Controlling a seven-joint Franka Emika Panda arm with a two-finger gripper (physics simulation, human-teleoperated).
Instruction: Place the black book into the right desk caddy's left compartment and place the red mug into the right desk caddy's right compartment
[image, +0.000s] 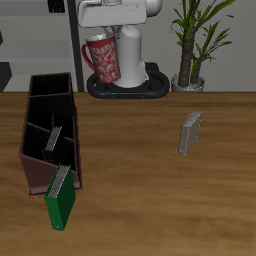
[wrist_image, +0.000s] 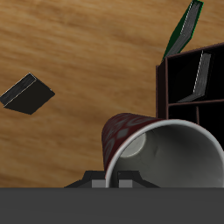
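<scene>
The red mug (image: 101, 59) hangs in the air in front of the robot's base, above and behind the right desk caddy (image: 36, 150), clear of it. My gripper (image: 103, 38) is shut on the mug's rim. In the wrist view the red mug (wrist_image: 156, 154) fills the foreground with its white inside showing, and my gripper (wrist_image: 122, 178) holds it at the rim. The black book (image: 53, 138) stands tilted in the caddy's section with the slanted divider. The wrist view shows the black book (wrist_image: 202, 73) inside the desk caddy (wrist_image: 165, 83).
A green book (image: 61, 196) leans against the caddy's end nearest the table's front edge. A light grey book (image: 190, 133) stands alone on the wood. A black round base (image: 128, 86) and a potted plant (image: 192, 45) sit at the back.
</scene>
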